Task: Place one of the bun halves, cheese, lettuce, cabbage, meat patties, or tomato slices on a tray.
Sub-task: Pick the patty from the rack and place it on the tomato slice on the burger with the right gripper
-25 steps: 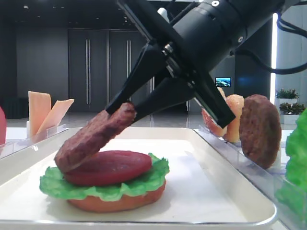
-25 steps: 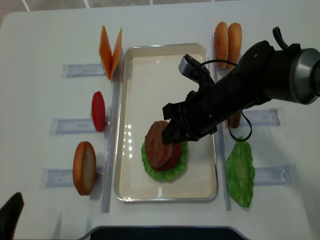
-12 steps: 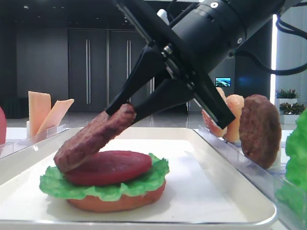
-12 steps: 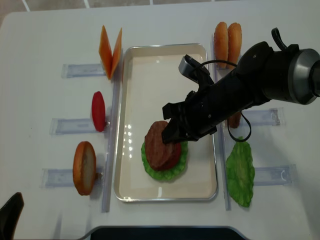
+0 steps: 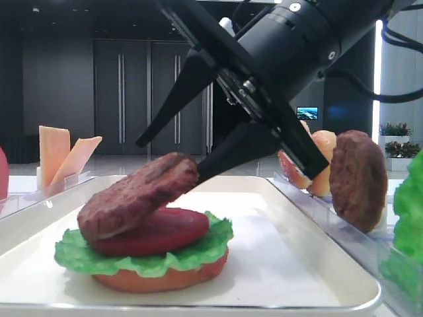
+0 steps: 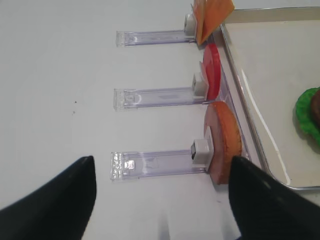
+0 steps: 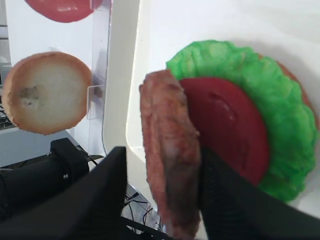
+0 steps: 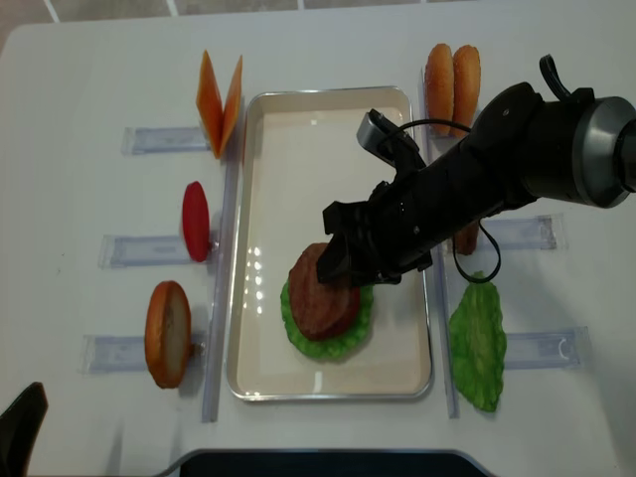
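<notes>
On the white tray (image 8: 318, 149) stands a stack: an orange-brown bun base (image 5: 158, 279), green lettuce (image 5: 198, 251) and a red tomato slice (image 5: 168, 231). A dark brown meat patty (image 5: 135, 195) leans tilted on the tomato. My right gripper (image 5: 168, 158) is open around the patty's raised edge; the upper finger stands clear and the lower one touches the rim. In the right wrist view the patty (image 7: 170, 165) stands edge-on between the parted fingers (image 7: 100, 200). My left gripper (image 6: 162, 160) hangs open over the table left of the tray, beside an upright bun half (image 6: 225, 142).
Clear holder strips flank the tray. On the left stand cheese slices (image 8: 221, 99), a tomato slice (image 8: 196, 221) and a bun half (image 8: 167, 333). On the right stand two buns (image 8: 452, 75), a second patty (image 5: 358, 178) and a lettuce leaf (image 8: 479, 343).
The right gripper's jaws have parted. The patty, pinched before, has dropped lower and lies flatter on the tomato. The left gripper has not moved.
</notes>
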Motion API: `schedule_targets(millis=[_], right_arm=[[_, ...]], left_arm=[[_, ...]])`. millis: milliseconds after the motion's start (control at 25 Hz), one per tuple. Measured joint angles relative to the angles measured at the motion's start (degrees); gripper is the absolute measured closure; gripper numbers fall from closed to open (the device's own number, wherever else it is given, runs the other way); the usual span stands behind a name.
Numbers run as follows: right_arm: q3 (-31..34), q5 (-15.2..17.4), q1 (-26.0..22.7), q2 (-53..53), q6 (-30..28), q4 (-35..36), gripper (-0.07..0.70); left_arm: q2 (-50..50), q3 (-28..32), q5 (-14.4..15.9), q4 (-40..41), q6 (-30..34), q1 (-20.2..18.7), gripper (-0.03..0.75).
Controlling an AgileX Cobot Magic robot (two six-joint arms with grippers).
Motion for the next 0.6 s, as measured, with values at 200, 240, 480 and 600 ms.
schedule_targets(millis=[200, 240, 480, 600], right_arm=[[0.0, -0.1, 0.0, -0.3, 1.7, -2.4, 0.178], [0.0, -0.4, 0.0, -0.7, 2.0, -3.0, 0.167], [0.0, -3.0, 0.0, -5.0, 6.8, -9.0, 0.145], [0.0, -4.2, 0.0, -6.9, 10.8, -13.7, 0.145]], left_arm=[[0.0, 0.0, 0.0, 0.0, 0.0, 0.0, 0.079], [0.0, 0.0, 0.0, 0.0, 0.0, 0.0, 0.079], [0.0, 0.0, 0.0, 0.0, 0.0, 0.0, 0.079], [0.0, 0.0, 0.0, 0.0, 0.0, 0.0, 0.079]])
